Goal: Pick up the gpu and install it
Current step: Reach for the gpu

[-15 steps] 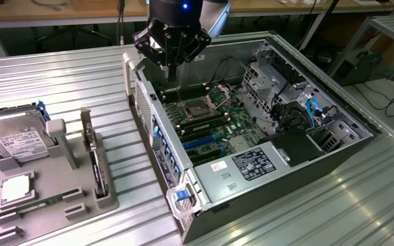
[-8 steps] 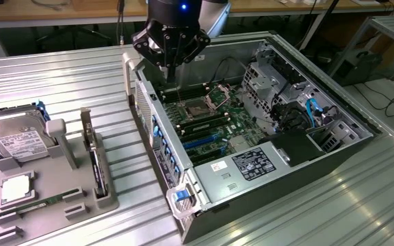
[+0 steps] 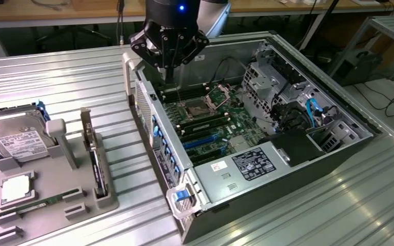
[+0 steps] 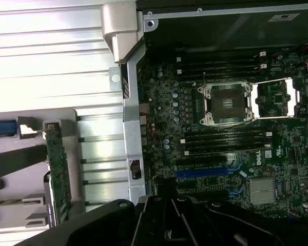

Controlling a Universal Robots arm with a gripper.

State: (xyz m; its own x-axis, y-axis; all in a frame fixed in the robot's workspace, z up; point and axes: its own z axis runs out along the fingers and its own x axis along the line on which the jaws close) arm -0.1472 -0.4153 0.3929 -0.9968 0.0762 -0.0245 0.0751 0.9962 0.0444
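Currently the black, angular gripper (image 3: 170, 72) is hanging over the open dark-grey sheet-metal computer case (image 3: 272, 192), above its corner towards the exterior view's left. Its fingers are pressing together into one narrow point and are carrying nothing. The wrist is pointing straight down, with a small blue light glowing on the glossy black cylinder above it. In the wrist view the gripper's dark, faceted body is looking down on the dark green motherboard (image 4: 164, 102), where a square processor socket (image 4: 226, 102) is sitting with its silver frame swung open between rows of long black slots.

The thin, flat, black rectangular gpu (image 3: 96, 164) is standing on its long edge in a slot of the matt grey moulded plastic holder tray (image 3: 53, 215), outside the case and well apart from the gripper. Its narrow silver metal bracket (image 3: 85, 123) is rising at the far end, and in the wrist view its upper edge is showing as a slim green strip. The tray is lying on the ribbed, shiny metal table (image 3: 60, 77), just beside the case. A boxy silver hard drive (image 3: 19, 141) with a white label is leaning in the same tray, and a slim green memory stick (image 3: 43, 201) is lying in a groove near the gpu.
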